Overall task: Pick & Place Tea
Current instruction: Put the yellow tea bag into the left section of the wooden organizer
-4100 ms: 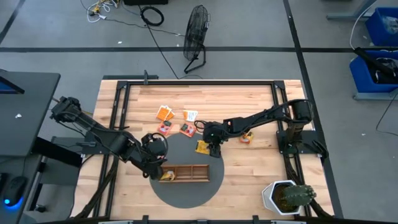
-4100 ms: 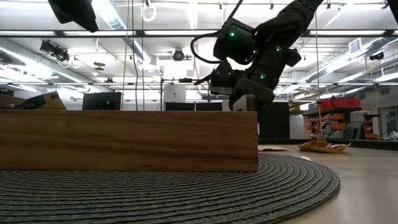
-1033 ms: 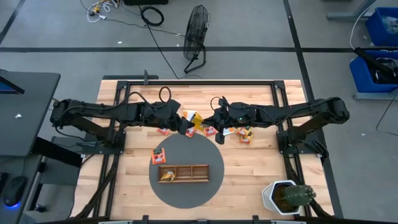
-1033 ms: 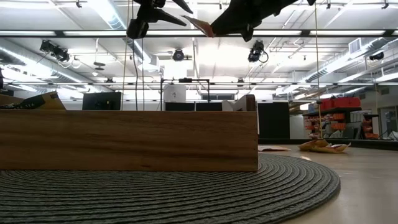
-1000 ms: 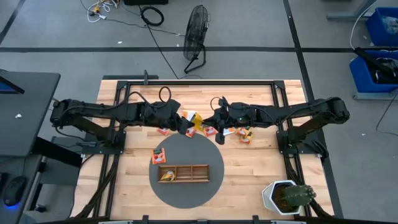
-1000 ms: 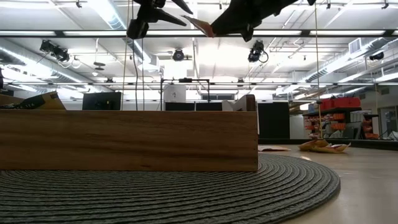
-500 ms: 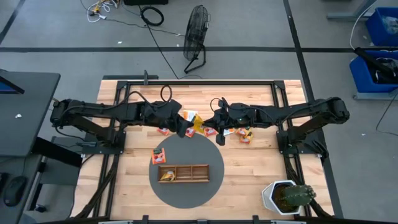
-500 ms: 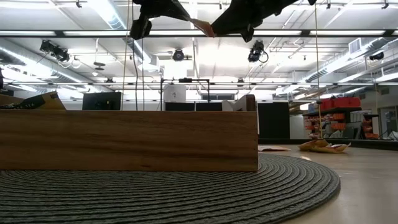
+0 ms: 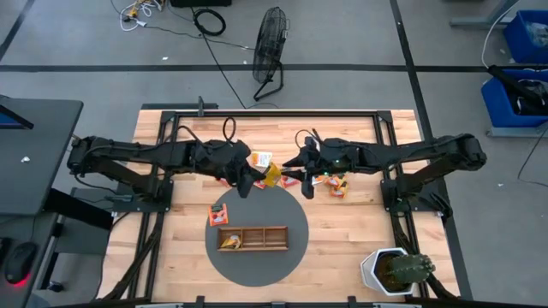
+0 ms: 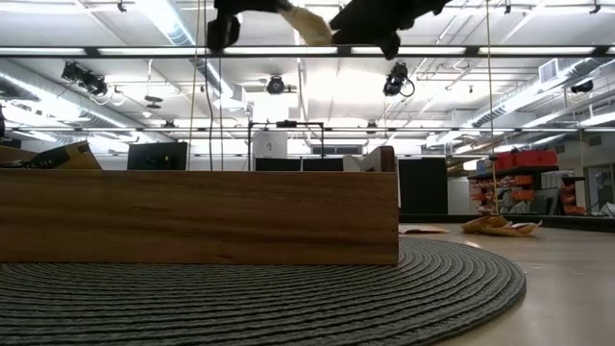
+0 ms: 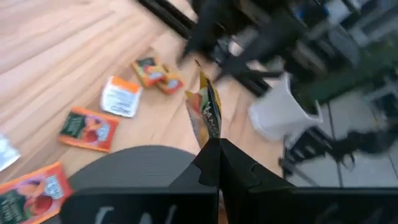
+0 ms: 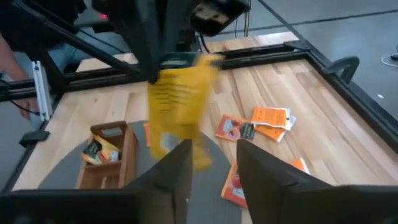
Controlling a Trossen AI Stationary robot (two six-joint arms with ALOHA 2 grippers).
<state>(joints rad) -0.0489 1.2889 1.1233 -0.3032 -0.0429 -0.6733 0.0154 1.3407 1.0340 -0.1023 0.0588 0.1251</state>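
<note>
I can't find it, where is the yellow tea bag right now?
The yellow sachet is up in the air mid-table in the high view, pinched by the left gripper, with the open right gripper right beside it, above the round mat's far edge.

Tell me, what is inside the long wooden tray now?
The wooden tray holds one yellow sachet in its left end compartment; the other compartments look empty. Whatever lies beneath that sachet is covered.

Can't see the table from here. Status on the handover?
Left end effector shut on yellow sachet, mid-air. Right end effector open beside it. Tray below, nothing in the way.
</note>
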